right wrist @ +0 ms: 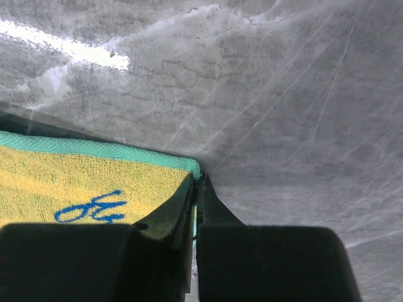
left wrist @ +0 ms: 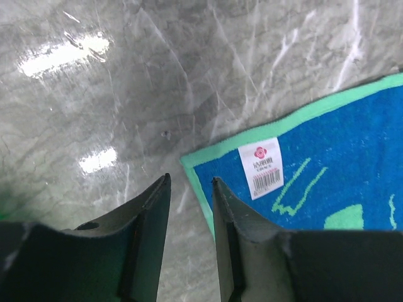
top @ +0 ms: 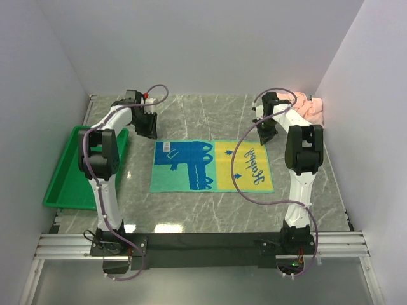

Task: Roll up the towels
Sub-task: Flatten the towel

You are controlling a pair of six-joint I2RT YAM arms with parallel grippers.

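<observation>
Grey marble table (top: 210,216), white walls (top: 203,51). Blue-and-yellow towel (top: 191,166) lies flat mid-table, with a green tray (top: 67,181) to its left and a bunched pink towel (top: 308,107) in the far right corner. At the flat one's far left corner the left gripper (left wrist: 191,182) hovers, jaws slightly apart, nothing between them. Over at the far right corner the right gripper (right wrist: 196,182) has its jaws pinched on the edge. Cloth looks light, soft and floppy, likely to bunch. Best hold is both far corners, so the roll starts even.
</observation>
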